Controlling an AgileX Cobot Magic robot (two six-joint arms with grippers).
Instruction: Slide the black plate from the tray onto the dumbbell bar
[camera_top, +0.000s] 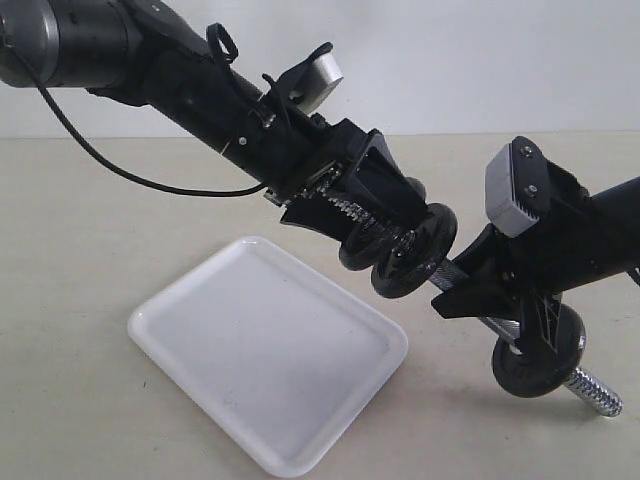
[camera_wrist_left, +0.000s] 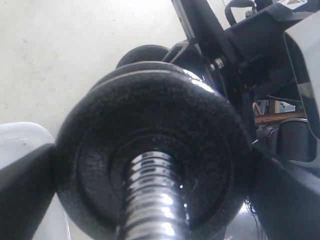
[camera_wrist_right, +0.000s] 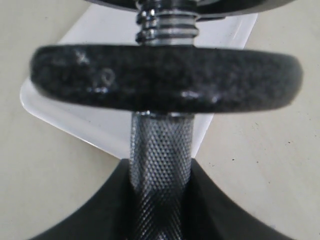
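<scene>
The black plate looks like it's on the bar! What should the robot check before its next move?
1. The black plate is threaded on the dumbbell bar: ok, the bar pokes through its hole.
2. The plate is off the tray: ok.
3. The right gripper clamps the bar's knurled middle: ok.
4. The left gripper has a finger on each side of the plate: ok.
5. The plate sits snug against the neighbouring disc: not ok, bare thread shows between them.
</scene>
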